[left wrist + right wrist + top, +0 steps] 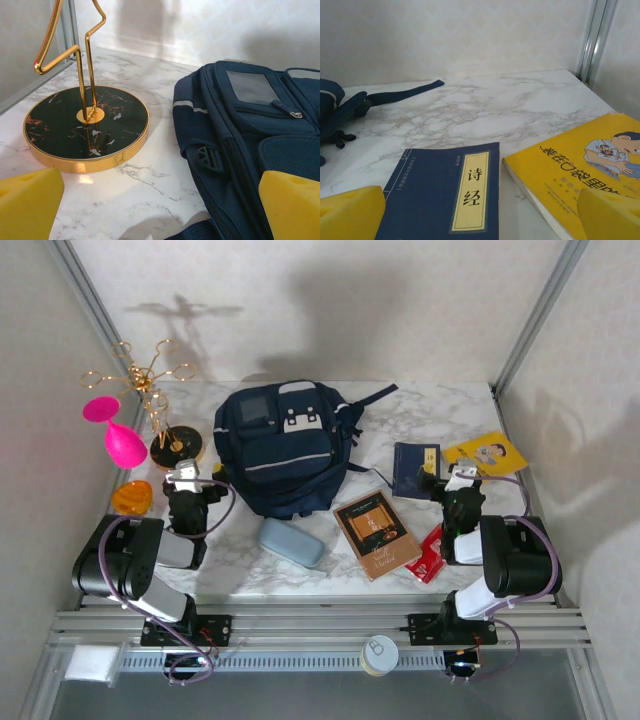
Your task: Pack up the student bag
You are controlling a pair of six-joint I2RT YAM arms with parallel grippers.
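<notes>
**Student bag point(283, 450) flat at mid-table, closer to your left arm; both grippers spread wide and empty.**

The bag lies front-up, its long axis running away from the arm bases toward the back wall. It sits just to the right of your left gripper point(184, 478), whose jaws stand fully apart with nothing between them. Your right gripper point(462, 477), equally wide and empty, hovers well off to the bag's right. By my judgement the left arm should work the bag while the right feeds it. The brown book point(376, 532) lies off the bag's near right corner. The yellow book point(486, 453) and navy booklet point(414, 468) lie by the right gripper. The pale blue case point(291, 541) lies just in front of the bag.
</notes>
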